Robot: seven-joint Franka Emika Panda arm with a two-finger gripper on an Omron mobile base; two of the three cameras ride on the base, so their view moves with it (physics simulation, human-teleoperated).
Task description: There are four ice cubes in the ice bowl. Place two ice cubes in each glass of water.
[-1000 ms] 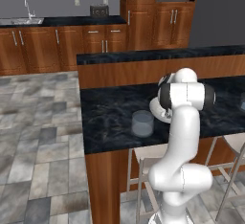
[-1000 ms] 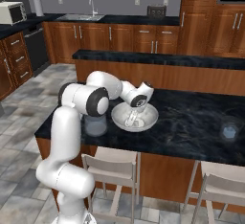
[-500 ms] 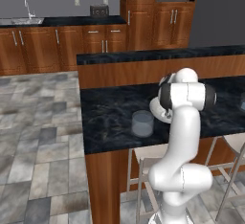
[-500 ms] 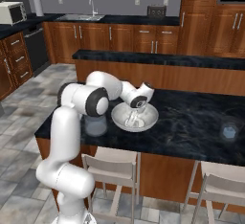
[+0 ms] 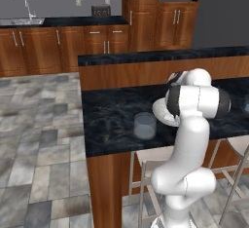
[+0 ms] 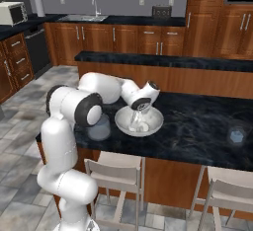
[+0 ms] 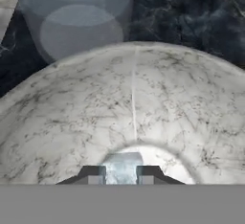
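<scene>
Here we see the white arm reaching down into the ice bowl (image 6: 139,121) at the centre of the right base view, on the dark marble counter (image 6: 197,126). In the hand view, the gripper (image 7: 121,175) sits low at the bottom centre, its two dark tips narrowly apart with a pale bluish ice cube (image 7: 122,164) showing in the gap between them; we judge the claw to be closing on that cube, though we cannot tell whether the tips already press it. One glass of water (image 7: 76,19) stands just beyond the bowl's rim at the upper left of the hand view, and appears again at the centre left of the left base view (image 5: 145,125); the second glass (image 6: 236,136) sits well apart at the right edge of the right base view. The risk, as we judge it, is that the small slick cube squirts out from between the tips or slides on the curved bowl floor, leaving the claw to lift away empty. Compared with a second ago, the bowl sits in the same place, the arm has moved lower into it, and the tips have drawn slightly closer together.
</scene>
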